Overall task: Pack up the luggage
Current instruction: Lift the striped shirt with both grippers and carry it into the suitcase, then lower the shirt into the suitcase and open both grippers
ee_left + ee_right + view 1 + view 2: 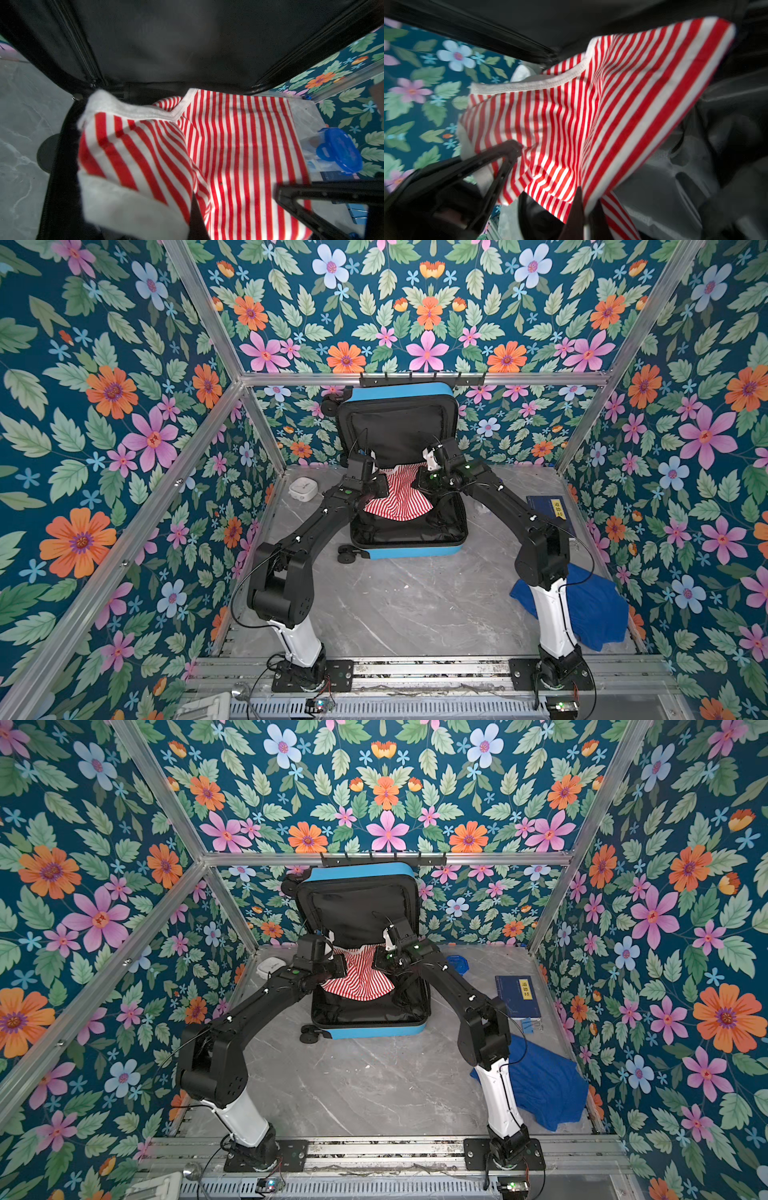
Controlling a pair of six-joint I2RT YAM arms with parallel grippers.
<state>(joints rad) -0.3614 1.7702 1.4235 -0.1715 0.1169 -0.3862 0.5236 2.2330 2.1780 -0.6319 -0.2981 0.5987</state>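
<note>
Lying open on the grey marble tabletop [407, 608], the luggage [415, 552] is holding its lid upright, with the black lining facing me. Both arms are reaching in over its base. The left gripper [516, 148] is clamping one edge of a red-and-white striped shirt [399, 499]. The right gripper [279, 190] is pinching the opposite edge, so the shirt is hanging stretched between them, its lower part draping into the luggage's base. A small white box [303, 488] is sitting left of the luggage. A dark-blue book [550, 510] and a crumpled blue cloth [598, 608] are lying to its right.
</note>
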